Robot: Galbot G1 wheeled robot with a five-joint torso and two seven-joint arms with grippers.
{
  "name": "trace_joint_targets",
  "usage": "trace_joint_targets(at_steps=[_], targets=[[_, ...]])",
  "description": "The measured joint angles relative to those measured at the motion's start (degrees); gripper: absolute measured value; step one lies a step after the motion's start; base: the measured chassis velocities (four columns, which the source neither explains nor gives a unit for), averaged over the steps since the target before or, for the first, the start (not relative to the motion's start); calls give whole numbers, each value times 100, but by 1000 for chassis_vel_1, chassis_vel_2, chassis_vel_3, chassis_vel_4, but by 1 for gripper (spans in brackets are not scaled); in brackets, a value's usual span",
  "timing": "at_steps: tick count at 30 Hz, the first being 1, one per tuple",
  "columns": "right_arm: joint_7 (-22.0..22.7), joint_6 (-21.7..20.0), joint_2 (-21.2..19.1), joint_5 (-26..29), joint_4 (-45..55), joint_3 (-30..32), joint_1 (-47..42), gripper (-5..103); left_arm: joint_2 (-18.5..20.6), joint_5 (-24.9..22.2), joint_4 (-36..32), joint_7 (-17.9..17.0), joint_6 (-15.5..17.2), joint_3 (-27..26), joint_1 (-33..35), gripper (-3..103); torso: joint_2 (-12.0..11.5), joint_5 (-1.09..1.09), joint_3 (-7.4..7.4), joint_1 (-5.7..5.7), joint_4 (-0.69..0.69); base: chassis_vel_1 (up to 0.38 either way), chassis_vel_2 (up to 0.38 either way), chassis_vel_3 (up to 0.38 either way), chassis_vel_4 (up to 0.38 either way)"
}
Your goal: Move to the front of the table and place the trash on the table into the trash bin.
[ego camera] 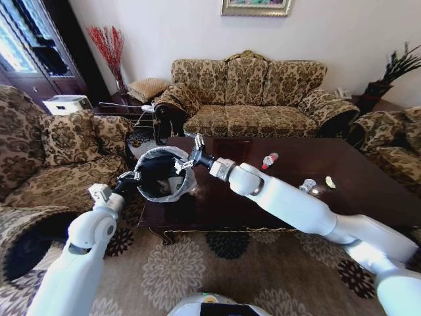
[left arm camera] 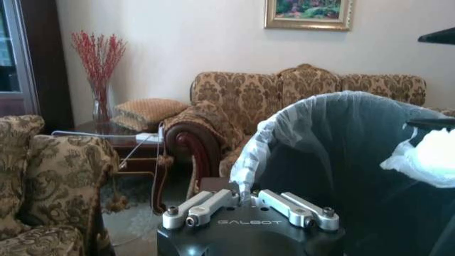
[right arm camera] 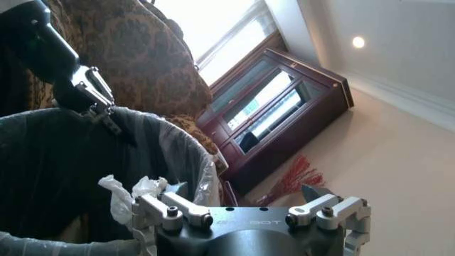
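My left gripper [ego camera: 133,176] is shut on the rim of the trash bin [ego camera: 161,172], a black bin with a whitish bag liner, and holds it tilted at the left end of the dark table [ego camera: 368,164]. The pinch on the liner shows close up in the left wrist view, with the left gripper [left arm camera: 242,199] on the trash bin [left arm camera: 341,160]. My right gripper [ego camera: 189,157] reaches over the bin's mouth with its fingers spread open [right arm camera: 249,207]. A crumpled white piece [left arm camera: 427,160] hangs just inside the rim beside it. On the table lie a red-capped bottle [ego camera: 270,160], a crushed clear bottle [ego camera: 308,186] and a small pale wrapper [ego camera: 330,182].
A patterned sofa [ego camera: 250,99] stands behind the table, with armchairs at the left [ego camera: 59,158] and right [ego camera: 395,145]. A side table with a red-twig vase [ego camera: 112,49] fills the back left corner. Floral carpet [ego camera: 217,270] lies between me and the table.
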Motion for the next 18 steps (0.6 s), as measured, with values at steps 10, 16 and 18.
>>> trace_joint_targets(at_steps=[10,16,18], targets=[[12,-59,294,70,-141,-7,114,100,-17,9,-4,-3,13,18,20,0,0,-1,0,0,1,0,0,0,0],[634,-339,681,807,-347,-222,124,100,-5,11,-49,-4,18,15,46,0,0,-1,0,0,1,0,0,0,0],[817,-401,727,1111,-350,-238,124,100,-2,11,-50,-5,19,14,46,0,0,-1,0,0,1,0,0,0,0]])
